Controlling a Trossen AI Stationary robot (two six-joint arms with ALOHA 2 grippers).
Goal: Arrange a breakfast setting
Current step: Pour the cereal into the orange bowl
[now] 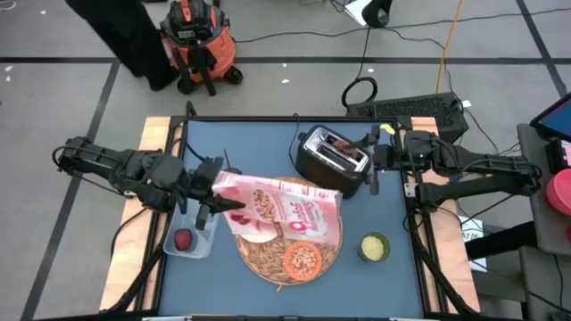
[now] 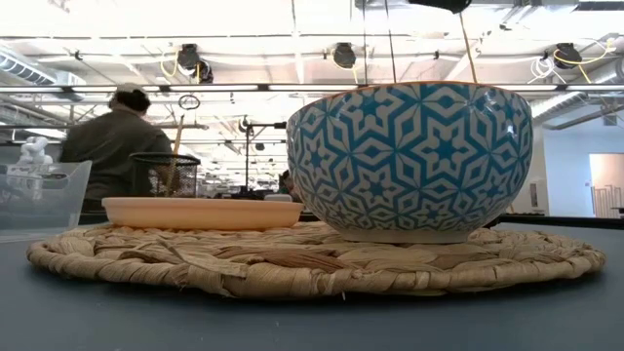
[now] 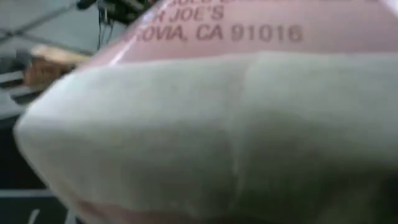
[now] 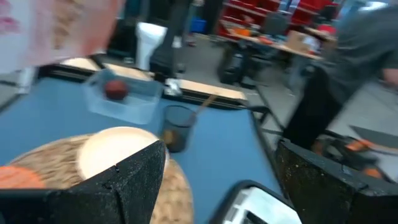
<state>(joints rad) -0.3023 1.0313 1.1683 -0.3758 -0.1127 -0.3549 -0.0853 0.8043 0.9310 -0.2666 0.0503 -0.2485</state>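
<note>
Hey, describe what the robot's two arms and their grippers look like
Both arms are dark, nearly black, built of jointed segments with black cables looped along them. The left gripper and the right gripper have blocky dark two-finger ends. In the right wrist view, the fingers look matte black with a rough, speckled surface.

A workshop-like lab hall is being indicated: ceiling ducts (image 2: 195, 60) upper left, shop vacuum (image 1: 198, 40) on taped floor, red shelving (image 4: 273, 12) at top.

Grey floor (image 1: 80, 36), orange shop vacuum (image 1: 198, 40), ceiling lamps (image 2: 343, 54), standing person (image 2: 117, 136).
</note>
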